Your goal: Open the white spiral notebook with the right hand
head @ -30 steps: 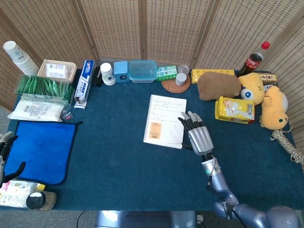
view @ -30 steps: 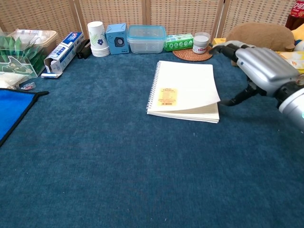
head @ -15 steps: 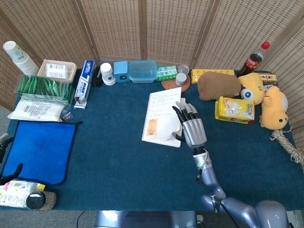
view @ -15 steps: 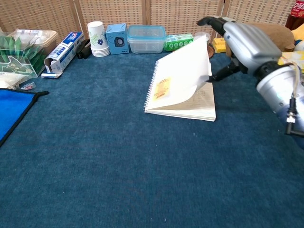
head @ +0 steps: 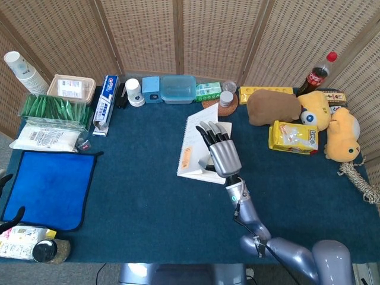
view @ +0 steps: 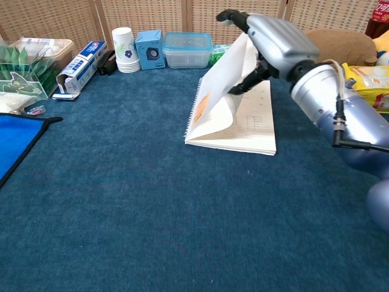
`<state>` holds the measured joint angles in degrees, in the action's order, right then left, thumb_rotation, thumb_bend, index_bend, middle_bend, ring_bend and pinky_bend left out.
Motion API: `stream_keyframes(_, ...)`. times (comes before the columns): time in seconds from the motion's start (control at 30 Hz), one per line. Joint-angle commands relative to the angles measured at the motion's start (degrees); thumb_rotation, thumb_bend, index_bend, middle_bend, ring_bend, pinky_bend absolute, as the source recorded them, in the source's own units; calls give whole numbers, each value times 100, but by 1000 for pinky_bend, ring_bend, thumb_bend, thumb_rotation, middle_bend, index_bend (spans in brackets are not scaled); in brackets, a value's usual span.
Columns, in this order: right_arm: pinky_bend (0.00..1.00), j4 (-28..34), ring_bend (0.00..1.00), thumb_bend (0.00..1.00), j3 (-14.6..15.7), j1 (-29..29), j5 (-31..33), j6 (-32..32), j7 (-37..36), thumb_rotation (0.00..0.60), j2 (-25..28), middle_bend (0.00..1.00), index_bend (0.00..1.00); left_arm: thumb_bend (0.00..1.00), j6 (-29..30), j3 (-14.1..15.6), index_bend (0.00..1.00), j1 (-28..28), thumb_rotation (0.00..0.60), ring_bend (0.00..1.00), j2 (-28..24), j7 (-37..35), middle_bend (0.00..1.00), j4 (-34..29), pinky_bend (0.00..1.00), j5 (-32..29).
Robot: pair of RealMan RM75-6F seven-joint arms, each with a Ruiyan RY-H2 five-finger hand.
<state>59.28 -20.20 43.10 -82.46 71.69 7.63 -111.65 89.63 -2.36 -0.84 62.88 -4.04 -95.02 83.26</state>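
Note:
The white spiral notebook (head: 199, 124) (view: 255, 125) lies in the middle of the blue table, spiral on its left side. Its cover (view: 217, 94) (head: 186, 158), which carries an orange label, stands steeply tilted over the spiral, and a written page shows beneath it. My right hand (head: 218, 152) (view: 273, 35) pushes the cover up without gripping it: the thumb presses on its inner face and the fingers reach past its top edge. Of my left hand (head: 13, 216) only dark fingertips show at the far left edge, beside the blue cloth (head: 50, 187).
Behind the notebook stand a clear plastic box (head: 177, 89) (view: 186, 48), a small jar on a woven coaster (head: 221, 104) and a paper cup (head: 135, 92). A brown plush (head: 272, 107), a yellow packet (head: 293, 136) and a cola bottle (head: 317, 74) sit to the right.
My right hand has swung up and to the left with the cover, which went from lying almost flat to standing steeply. My left hand has slid further out of the head view.

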Motion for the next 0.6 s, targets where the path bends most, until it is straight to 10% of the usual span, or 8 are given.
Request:
stream_keyframes(0.03, 144, 21, 108, 58, -100, 214, 97, -188, 127, 600, -33, 156, 95, 292, 15, 6, 236, -19, 600, 46, 8, -24, 85, 18, 0, 4)
stream_keyframes(0.6, 148, 98, 113, 55, -611, 1046, 549, -684, 450, 600, -122, 154, 91, 291, 157, 30, 235, -170, 600, 46, 23, -164, 85, 127, 0, 15)
